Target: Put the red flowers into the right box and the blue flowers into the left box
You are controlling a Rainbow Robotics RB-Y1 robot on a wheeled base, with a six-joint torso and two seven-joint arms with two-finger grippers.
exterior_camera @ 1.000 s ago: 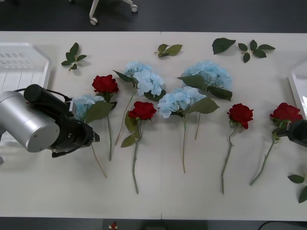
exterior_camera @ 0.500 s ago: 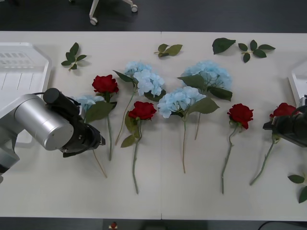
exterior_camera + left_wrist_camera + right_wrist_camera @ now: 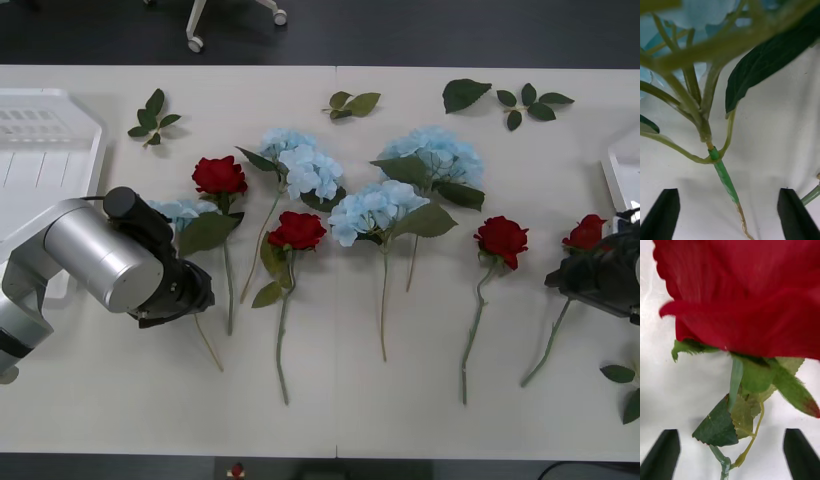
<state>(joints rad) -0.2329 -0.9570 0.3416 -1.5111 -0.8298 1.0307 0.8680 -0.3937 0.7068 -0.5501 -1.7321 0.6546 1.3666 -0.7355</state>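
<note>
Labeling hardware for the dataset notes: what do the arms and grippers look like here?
The left arm is a smooth silver cylinder ending in a black wrist block, with a thin black cable looped over it. The left gripper and right gripper both have plain black, tapered fingers. The right arm shows a black housing.

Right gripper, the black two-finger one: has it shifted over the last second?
Yes. The right gripper moved leftward, farther over the table, now covering the stem of the rightmost red rose.
</note>
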